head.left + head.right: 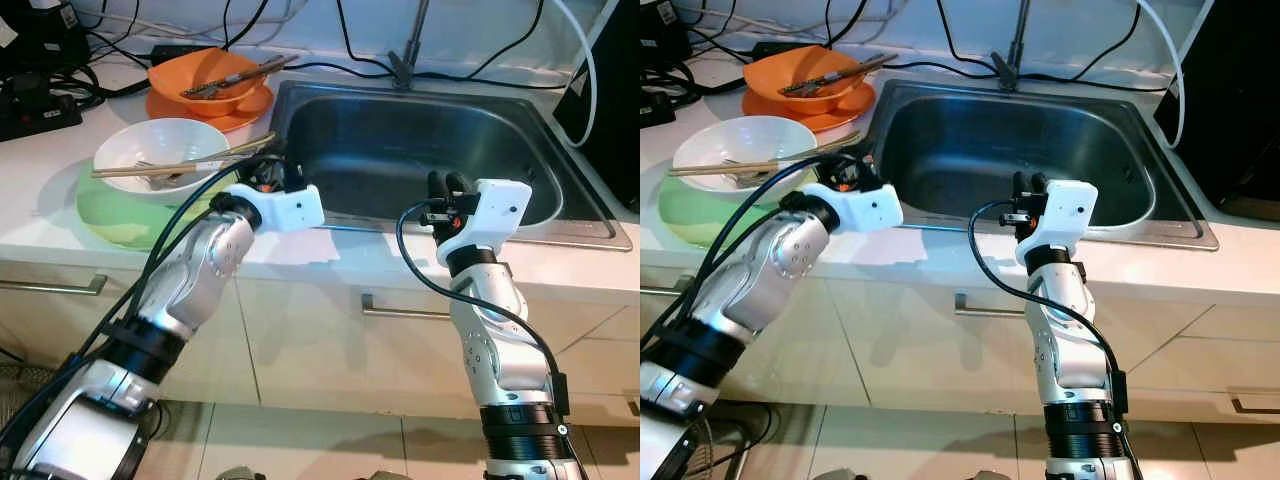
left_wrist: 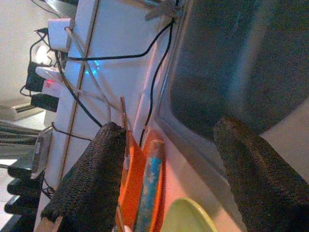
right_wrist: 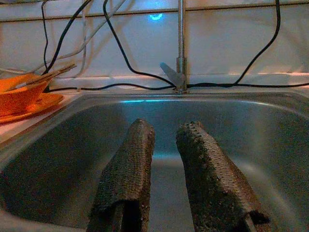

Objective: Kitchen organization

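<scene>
Nothing looks sorted yet, as far as these frames show. Farthest to the left of the left claw (image 1: 268, 172), a white bowl (image 1: 160, 152) sits stacked on a green plate (image 1: 105, 222) on the counter (image 1: 40, 190), with a pair of wooden chopsticks (image 1: 180, 165) laid across its rim; their near tips end just beside that claw. Beyond the white bowl, an orange bowl (image 1: 205, 85) rests on an orange plate (image 1: 215, 115) with utensils (image 1: 235, 78) still in it, up and away from the left claw, near the back wall and its tangle of black cables (image 1: 60, 70).

The left claw hovers over the counter edge between the white bowl and the near left corner of the sink (image 1: 420, 150). Its fingers (image 2: 91, 179) stand wide apart and hold nothing; the wrist view looks between them along the counter toward the orange dishes.

To the right, the steel sink basin looks empty, with the faucet (image 1: 410, 60) at its far rim. The right claw (image 1: 447, 186) is raised at the sink's near rim, pointing into the basin, its fingers (image 3: 128, 179) narrowly parted and empty.

My judgement: the work is at its start. Both stacks of dishes are still to be dealt with, and the chopsticks or white bowl beside the left claw seem the likeliest first pick.
</scene>
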Robot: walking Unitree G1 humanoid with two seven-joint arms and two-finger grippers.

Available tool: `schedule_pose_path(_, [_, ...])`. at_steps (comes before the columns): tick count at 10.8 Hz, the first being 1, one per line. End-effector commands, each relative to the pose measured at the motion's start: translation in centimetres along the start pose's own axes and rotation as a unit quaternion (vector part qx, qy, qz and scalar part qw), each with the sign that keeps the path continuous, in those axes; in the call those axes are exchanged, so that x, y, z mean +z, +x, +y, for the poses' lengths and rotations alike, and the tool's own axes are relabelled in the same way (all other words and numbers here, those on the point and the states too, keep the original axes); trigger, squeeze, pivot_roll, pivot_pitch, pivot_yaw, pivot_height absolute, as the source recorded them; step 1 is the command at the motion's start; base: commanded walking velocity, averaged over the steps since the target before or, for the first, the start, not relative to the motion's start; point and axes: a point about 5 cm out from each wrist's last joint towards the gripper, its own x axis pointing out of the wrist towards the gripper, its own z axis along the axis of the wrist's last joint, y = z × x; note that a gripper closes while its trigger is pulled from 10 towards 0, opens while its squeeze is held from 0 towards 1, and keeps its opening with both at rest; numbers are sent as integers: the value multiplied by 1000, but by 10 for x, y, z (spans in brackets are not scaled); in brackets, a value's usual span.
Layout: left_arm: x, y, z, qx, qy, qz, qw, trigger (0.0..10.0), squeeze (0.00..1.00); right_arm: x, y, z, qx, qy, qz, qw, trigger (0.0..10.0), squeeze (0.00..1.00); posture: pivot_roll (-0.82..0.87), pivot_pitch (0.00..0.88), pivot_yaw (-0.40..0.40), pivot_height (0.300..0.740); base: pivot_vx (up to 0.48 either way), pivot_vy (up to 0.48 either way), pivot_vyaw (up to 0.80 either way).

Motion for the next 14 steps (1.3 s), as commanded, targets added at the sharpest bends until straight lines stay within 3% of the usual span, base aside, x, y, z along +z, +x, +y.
schedule_pose_path(1, [2,3,1,0,9,4,1000,10000,0,2,0,-2,-3,1,-4,1000,10000,0,-43,60,-40,740,0,0,0])
schedule_pose_path(2, [0,4,1,3,11,13,1000,10000,0,2,0,-2,-4,1,-4,1000,10000,0,-42,61,-41,740,0,0,0])
schedule_pose_path(3, [-1,4,2,4,11,16,1000,4549,0,2,0,-2,-3,1,-4,1000,10000,0,-42,61,-41,740,0,0,0])
schedule_pose_path(4, [-1,4,2,7,9,17,1000,1686,0,2,0,-2,-3,1,-4,1000,10000,0,-42,61,-41,740,0,0,0])
schedule_pose_path(5, [-1,4,2,8,8,18,1000,353,0,2,0,-2,-3,1,-4,1000,10000,0,-42,61,-41,740,0,0,0])
schedule_pose_path(10, [-1,5,5,19,12,22,1000,0,0,2,0,-2,-4,1,-2,1000,10000,0,-42,59,-42,740,0,0,0])
schedule_pose_path(14, [6,5,27,89,20,8,996,0,0,1,0,-2,-4,0,-2,1000,10000,0,-40,59,-43,740,0,0,0])
